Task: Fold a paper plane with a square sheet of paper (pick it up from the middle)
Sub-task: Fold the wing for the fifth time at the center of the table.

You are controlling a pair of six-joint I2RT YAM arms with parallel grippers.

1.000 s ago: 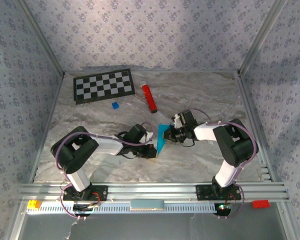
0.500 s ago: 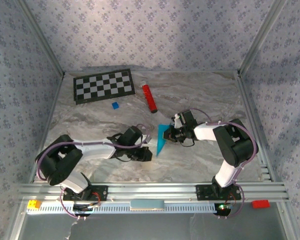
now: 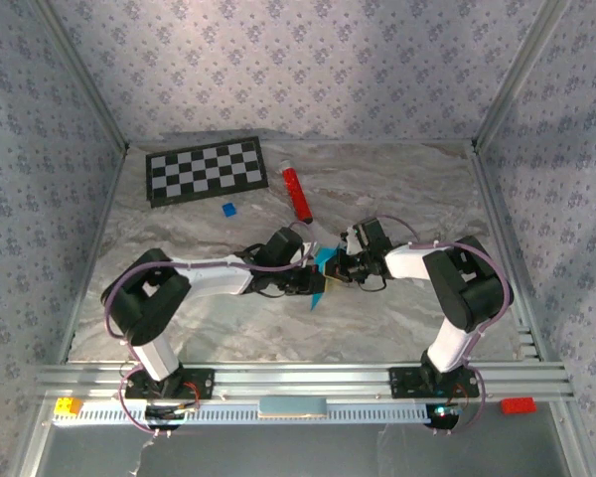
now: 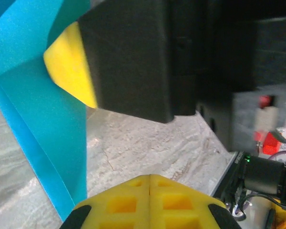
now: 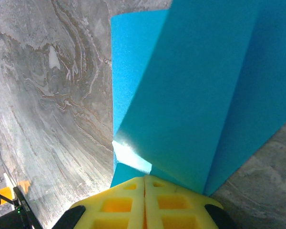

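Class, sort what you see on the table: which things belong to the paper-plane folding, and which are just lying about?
Job: cyan-blue paper; right gripper pinching it; left gripper, shut, beside it.
Lying about: checkerboard mat; red cylinder; small dark-blue block.

1. The left arm [image 3: 211,281] and right arm [image 3: 414,262] have white link shells set between bulky black joint housings
2. Thin lilac cables [image 3: 214,264] loop along both arms
3. The left gripper [image 4: 149,183] and right gripper [image 5: 144,183] carry yellow pads moulded with square recesses, black at the outer corners
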